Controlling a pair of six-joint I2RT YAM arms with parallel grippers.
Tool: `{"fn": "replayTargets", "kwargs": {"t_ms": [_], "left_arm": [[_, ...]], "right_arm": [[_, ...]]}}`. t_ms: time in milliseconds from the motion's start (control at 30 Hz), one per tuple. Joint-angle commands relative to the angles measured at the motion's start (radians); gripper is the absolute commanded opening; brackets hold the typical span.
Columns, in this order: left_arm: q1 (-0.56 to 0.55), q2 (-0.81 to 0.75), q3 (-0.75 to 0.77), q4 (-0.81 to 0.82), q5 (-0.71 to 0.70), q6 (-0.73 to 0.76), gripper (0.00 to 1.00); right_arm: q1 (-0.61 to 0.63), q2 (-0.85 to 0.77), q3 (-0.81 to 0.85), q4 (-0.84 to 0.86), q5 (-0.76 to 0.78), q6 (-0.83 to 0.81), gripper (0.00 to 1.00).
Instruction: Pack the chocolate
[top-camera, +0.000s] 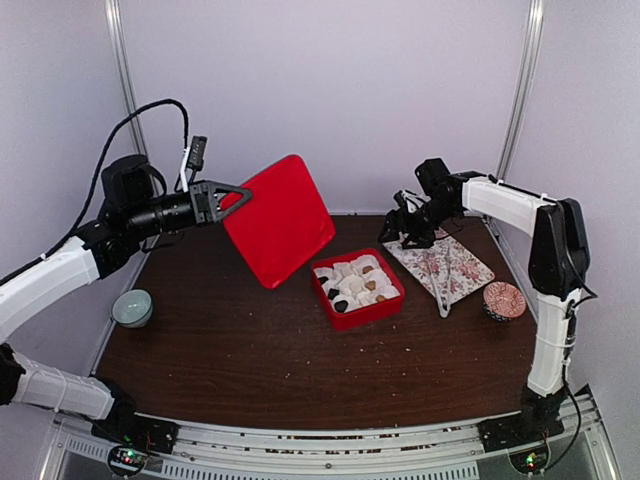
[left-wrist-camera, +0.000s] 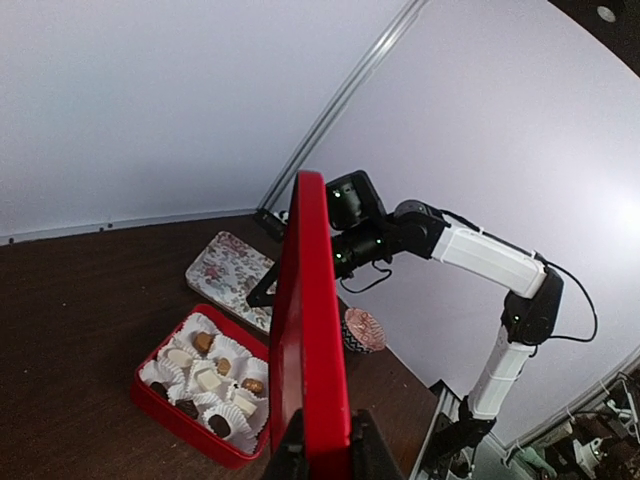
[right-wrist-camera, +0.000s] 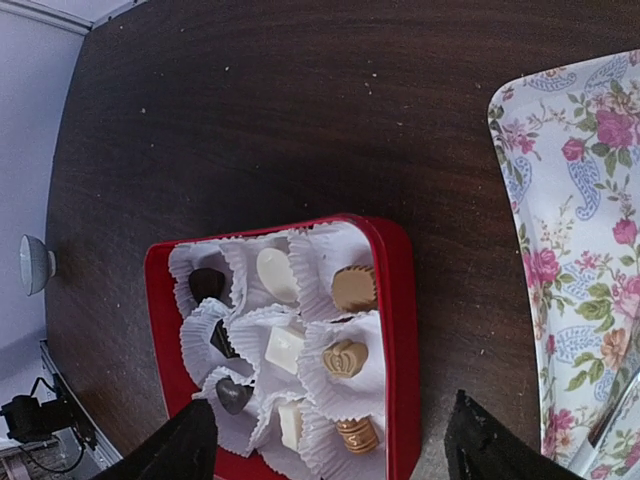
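Note:
The chocolate (top-camera: 355, 285) lies in white paper cups inside an open red box (top-camera: 392, 303) at mid-table: dark, white and tan pieces. My left gripper (top-camera: 238, 194) is shut on the red lid (top-camera: 280, 222) and holds it tilted in the air, left of and above the box. In the left wrist view the lid (left-wrist-camera: 308, 300) stands edge-on between my fingers (left-wrist-camera: 285, 452), with the box (left-wrist-camera: 165, 410) below left. My right gripper (top-camera: 411, 234) is open and empty, over the back right corner of the box. In the right wrist view its fingers (right-wrist-camera: 185, 450) straddle the box (right-wrist-camera: 400, 330) from above; a tan crown piece (right-wrist-camera: 345, 357) shows.
A floral tray (top-camera: 455, 262) lies right of the box with white tongs (top-camera: 445, 292) on it. A round pinkish patterned bowl (top-camera: 503, 300) stands at the far right. A small grey-green bowl (top-camera: 132, 307) stands at the left edge. White walls close the back and sides.

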Motion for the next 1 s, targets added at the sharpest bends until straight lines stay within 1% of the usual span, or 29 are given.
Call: {"fn": "replayTargets", "kwargs": {"t_ms": [0, 200, 300, 433, 600, 833, 967], "left_arm": [[0.054, -0.013, -0.051, 0.127, -0.075, -0.067, 0.07], [0.094, -0.026, -0.126, 0.165, -0.144, -0.109, 0.07], [0.112, -0.023, -0.156, 0.204, -0.160, -0.135, 0.08], [0.117, 0.000, -0.154, 0.228, -0.169, -0.140, 0.08], [0.123, 0.031, -0.161, 0.278, -0.174, -0.168, 0.08], [0.123, 0.059, -0.179, 0.346, -0.189, -0.208, 0.08], [0.124, 0.072, -0.200, 0.397, -0.195, -0.240, 0.09]], "right_arm": [[0.000, 0.081, 0.087, 0.032, -0.030, 0.029, 0.80], [0.002, 0.167, 0.082, 0.122, -0.078, 0.103, 0.80], [0.014, 0.157, 0.025, 0.168, -0.098, 0.125, 0.80], [0.033, 0.136, -0.048, 0.244, -0.149, 0.169, 0.77], [0.079, 0.124, -0.098, 0.312, -0.229, 0.218, 0.75], [0.167, 0.071, -0.230, 0.525, -0.329, 0.376, 0.74], [0.234, 0.001, -0.352, 0.717, -0.364, 0.531, 0.75]]}}
